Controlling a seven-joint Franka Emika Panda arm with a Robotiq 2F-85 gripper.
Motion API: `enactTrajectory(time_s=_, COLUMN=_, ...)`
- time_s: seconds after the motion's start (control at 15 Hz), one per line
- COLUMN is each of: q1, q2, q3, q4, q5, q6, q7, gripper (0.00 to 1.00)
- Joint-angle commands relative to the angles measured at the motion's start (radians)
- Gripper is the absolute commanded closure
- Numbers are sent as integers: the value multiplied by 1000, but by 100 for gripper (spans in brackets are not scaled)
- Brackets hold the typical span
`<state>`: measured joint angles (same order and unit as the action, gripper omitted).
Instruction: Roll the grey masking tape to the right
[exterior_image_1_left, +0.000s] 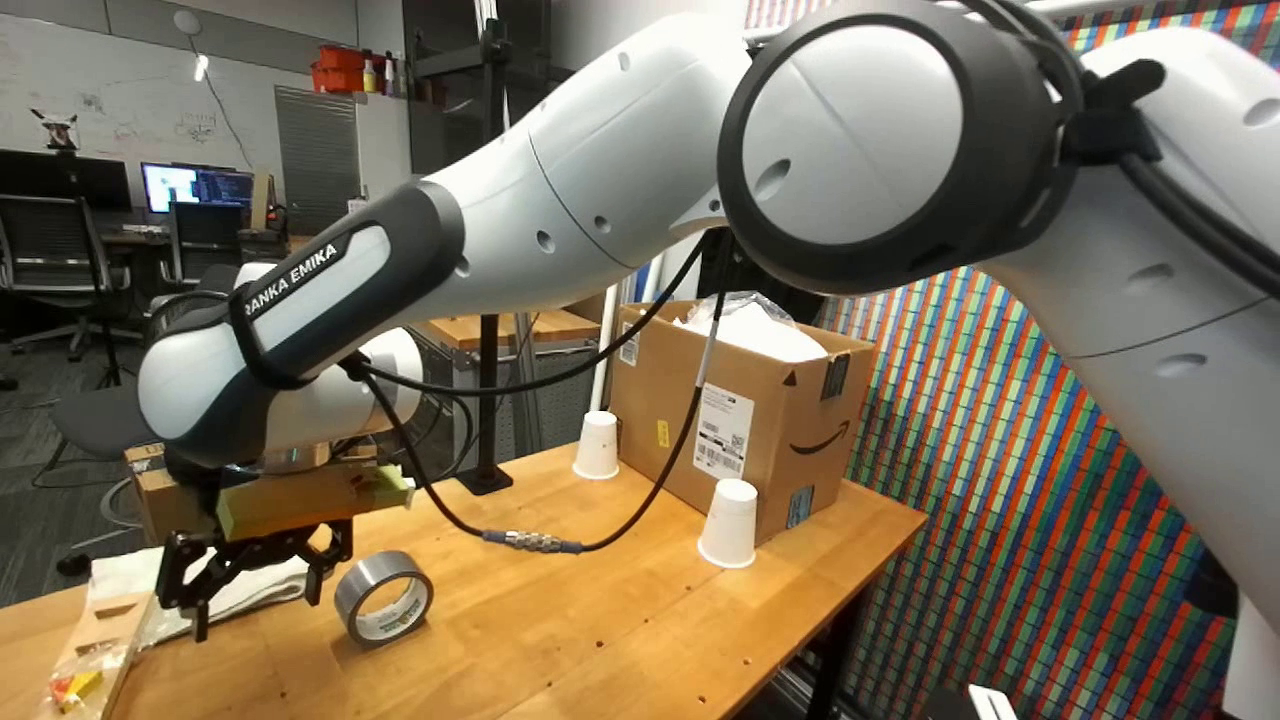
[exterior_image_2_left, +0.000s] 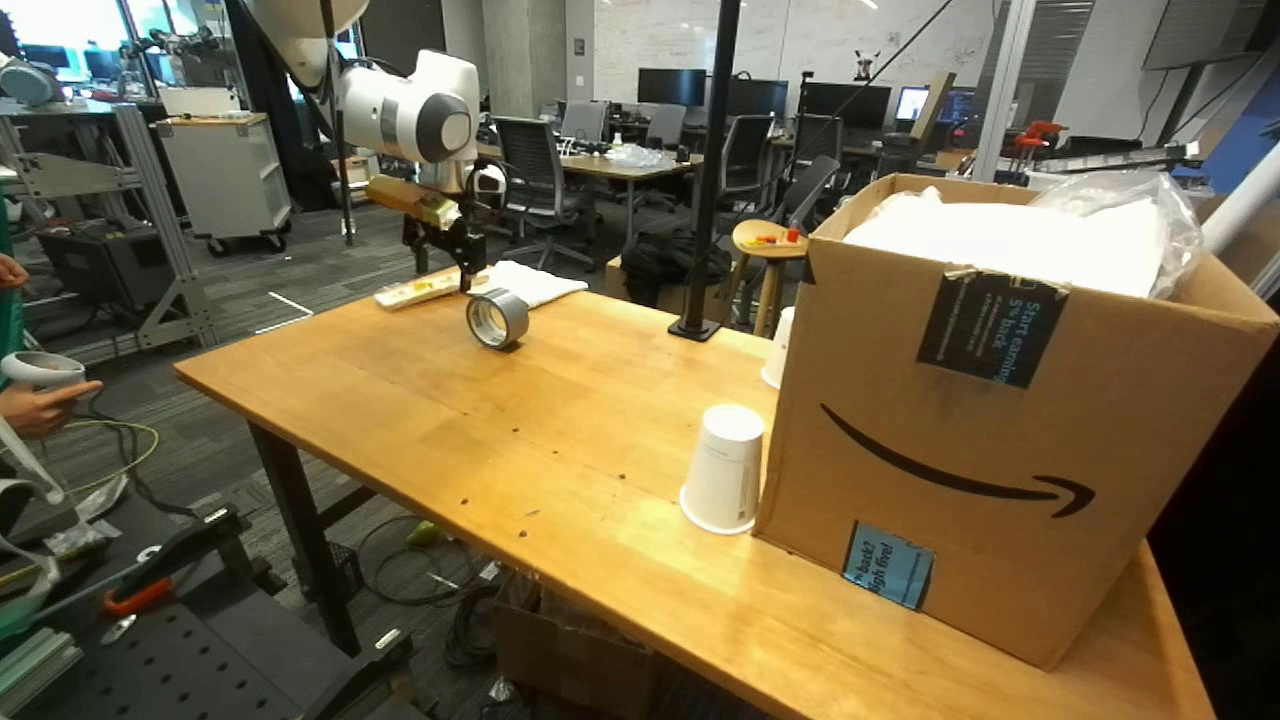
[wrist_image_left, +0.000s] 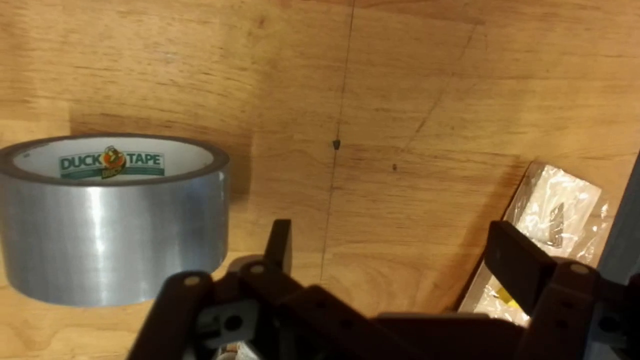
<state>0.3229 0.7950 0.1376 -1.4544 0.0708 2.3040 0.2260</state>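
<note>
One white arm (exterior_image_1_left: 590, 160) fills the foreground of an exterior view, its forearm slanting down to the left part of the table (exterior_image_1_left: 520, 640). Gripper (wrist_image_left: 392, 230) at its end: fingers spread wide, bare table showing between them in the wrist view. Grey duct tape (wrist_image_left: 117, 235) just outside those fingers, beside the one on the wrist view's left; stands on its rim, hollow facing sideways, "Duck Tape" legible inside the core. It sits nearer the table's left edge than the right. Beyond the opposite finger and partly hidden by it, a pale wooden strip (exterior_image_1_left: 95, 650) in clear plastic. White cloth (exterior_image_2_left: 530, 284) next, at the left edge. Farther along, an upturned white cup (exterior_image_1_left: 729, 525) set in from the right edge, another cup (exterior_image_1_left: 597, 447) by the left edge, each just beside a cardboard box (exterior_image_1_left: 770, 420). Box stands at the table's far end. Past it: office chairs (exterior_image_1_left: 48, 245), a lit monitor (exterior_image_1_left: 170, 187), the whiteboard (exterior_image_1_left: 130, 110).
</note>
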Motion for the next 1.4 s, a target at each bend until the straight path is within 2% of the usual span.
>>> enactTrajectory(time_s=0.0, q1=15, q2=33, q3=-23, q4=55, q5=-15, q6=-21, q7=43, gripper=0)
enactTrajectory(time_s=0.33, q1=5, q2=16, q3=-53, q4=29, q5=-28, q6=-19, q7=65, gripper=0)
enactTrajectory(time_s=0.87, q1=-17, q2=-104, q3=-144, q4=-32, q5=-111, q6=-17, q7=99, gripper=0)
enactTrajectory(time_s=1.33, q1=-9, q2=-106, q3=-98, q4=-40, q5=-99, q6=-20, q7=93, gripper=0)
